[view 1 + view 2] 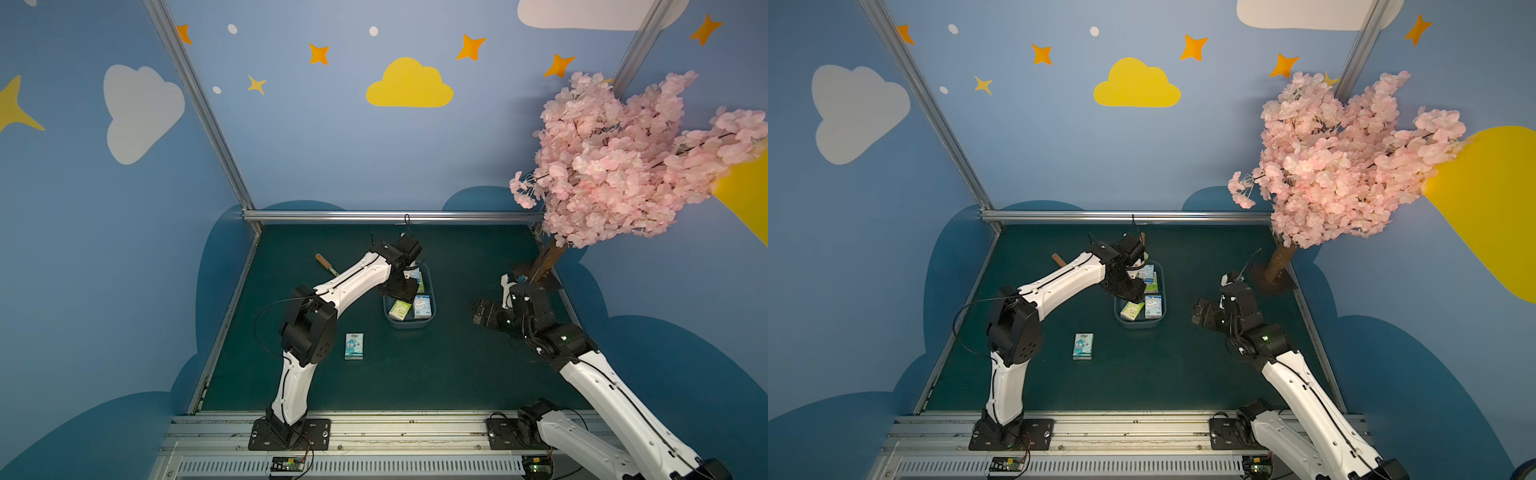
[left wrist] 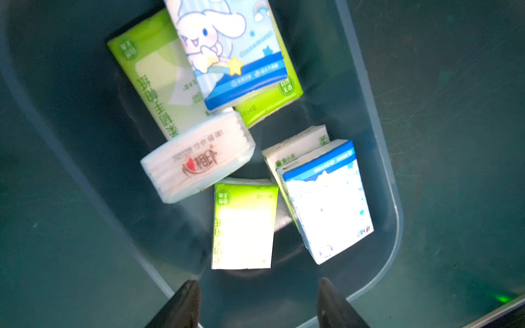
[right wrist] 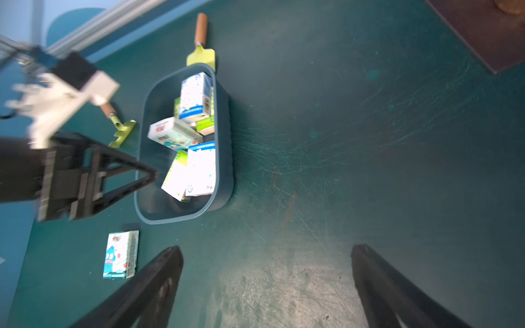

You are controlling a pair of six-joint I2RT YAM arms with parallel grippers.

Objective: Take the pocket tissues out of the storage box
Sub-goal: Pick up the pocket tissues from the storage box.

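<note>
Hovering over the box (image 3: pixel 224 159) of packets (image 2: pixel 244 227), left hand (image 2: pixel 257 281) gapes empty; right hand (image 3: pixel 266 248) too, but over bare table. One packet (image 1: pixel 353 345) lies on the table (image 1: pixel 457 365).

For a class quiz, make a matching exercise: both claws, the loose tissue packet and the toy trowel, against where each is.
1 left claw
2 right claw
3 loose blue packet
4 toy trowel

A beyond the storage box's far end
B on the table, nearer the robot than the box
C open, over bare table
D open, above the box

Pairs: 1-D, 2-C, 3-B, 4-A
</note>
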